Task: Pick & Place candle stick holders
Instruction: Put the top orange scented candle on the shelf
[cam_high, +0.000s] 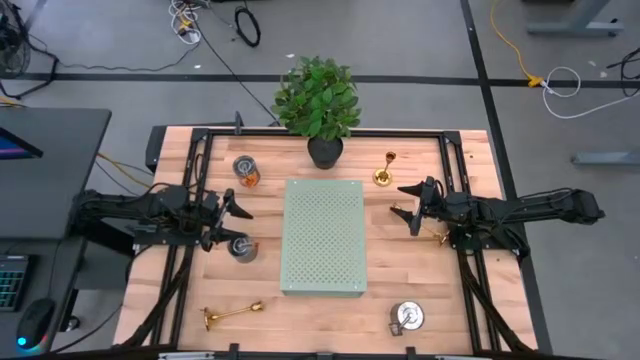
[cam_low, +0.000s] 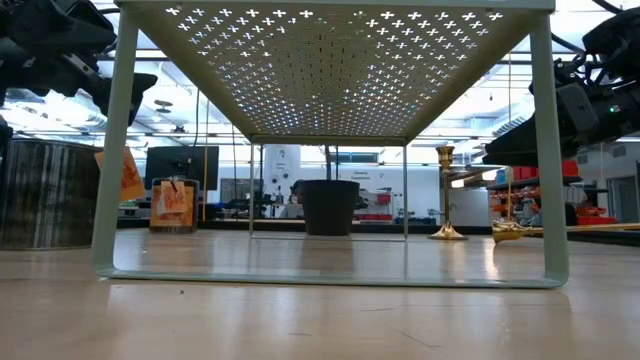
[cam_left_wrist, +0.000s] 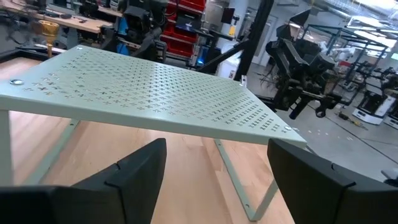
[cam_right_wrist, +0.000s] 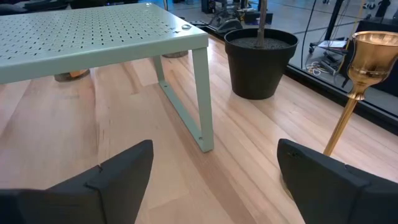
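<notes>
- The right gripper (cam_high: 405, 199) hovered over the wood table (cam_high: 180, 290) to the right of the pale green perforated board (cam_high: 323, 236), its fingers (cam_right_wrist: 93, 180) spread wide and holding nothing.
- Just beyond those fingers stood an upright gold candle stick holder (cam_high: 384, 170), long axis vertical, cup up; the right wrist view showed its cup and slim stem (cam_right_wrist: 356, 81) close ahead, beside the black plant pot (cam_right_wrist: 260, 59).
- A second gold holder (cam_high: 437, 236) lay on its side under the right arm, behind the fingertips; the low view showed its cup (cam_low: 505, 232) pointing toward the board.
- The left gripper (cam_high: 236, 207) hung to the left of the board, fingers (cam_left_wrist: 134, 174) also apart and empty, aimed at the board's edge (cam_left_wrist: 155, 118).
- A squat silver holder (cam_high: 243, 249) sat just beside the left fingertips, on the near side; the left wrist view did not show it.
- Another silver holder (cam_high: 245, 170) stood farther back, near the plant (cam_high: 318, 98).
- At the table's near edge, well apart from both grippers, a third gold holder (cam_high: 232, 314) lay flat with its long axis across the table, base to the left, and a third silver one (cam_high: 407, 317) sat to the right; only the high view showed these.
</notes>
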